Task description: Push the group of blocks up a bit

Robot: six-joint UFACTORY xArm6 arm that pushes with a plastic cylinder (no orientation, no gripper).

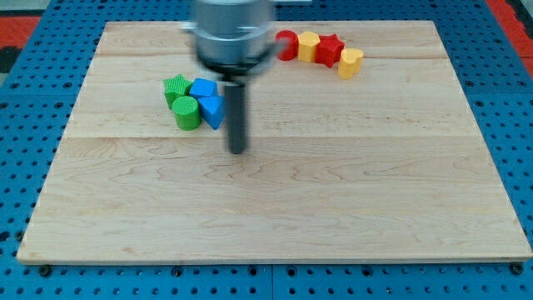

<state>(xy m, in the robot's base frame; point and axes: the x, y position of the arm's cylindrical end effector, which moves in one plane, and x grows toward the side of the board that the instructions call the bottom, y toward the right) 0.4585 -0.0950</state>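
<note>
My tip (238, 151), a bare rod with nothing to pinch, rests on the tabletop (333, 217) just right of and slightly below the green cylinder (186, 113), green star (176, 87) and two blue blocks (208, 102). To push up, I must get beneath them.

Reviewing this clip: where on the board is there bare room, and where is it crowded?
Bare: everything below my tip and the view's right half under the red/yellow row. Crowded: upper left, where the green/blue cluster sits just left of my tip.
</note>
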